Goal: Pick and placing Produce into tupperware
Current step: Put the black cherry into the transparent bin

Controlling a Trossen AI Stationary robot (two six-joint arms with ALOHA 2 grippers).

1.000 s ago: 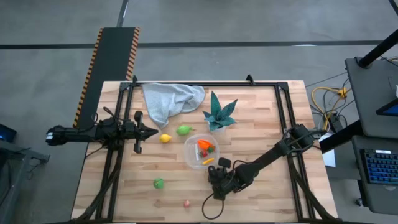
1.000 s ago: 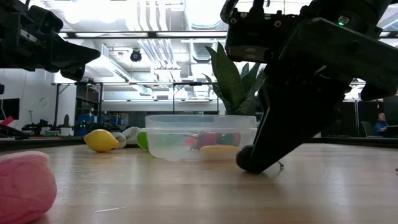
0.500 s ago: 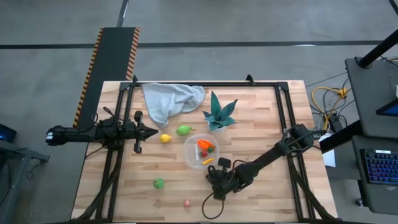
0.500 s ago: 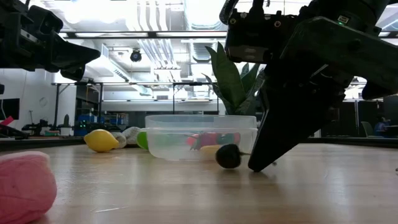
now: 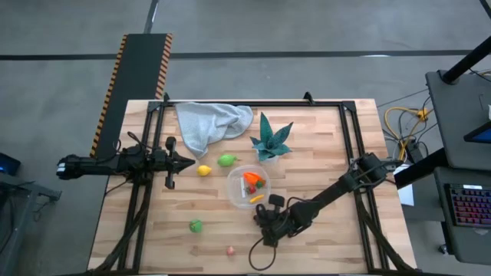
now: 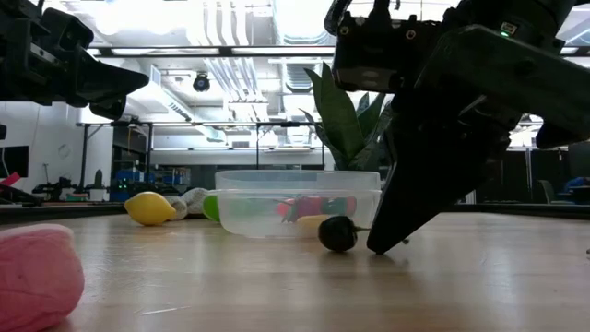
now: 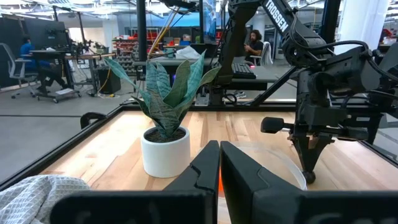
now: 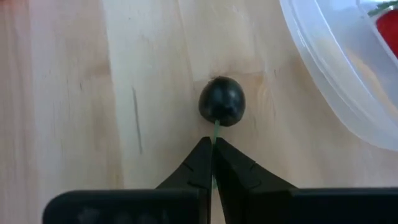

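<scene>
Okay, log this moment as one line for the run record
right tool shut on dark fruit's stem | fruit on table beside tupperware | left tool shut, waiting

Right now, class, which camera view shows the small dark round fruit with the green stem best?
The right wrist view: the dark fruit fills the centre, its stem pinched by the right gripper. The low view shows it side-on beside the tupperware. The high view hides it; the left wrist view barely shows it.

Right dark two-finger tool (image 8: 212,149) lowered to the pale wooden surface (image 5: 330,238), tilted down, fingers pressed together at the tips, arm stretched diagonally inward from the right edge. Left dark two-finger tool (image 5: 186,162) level above the surface's left side, fingers closed, arm extended horizontally.
</scene>
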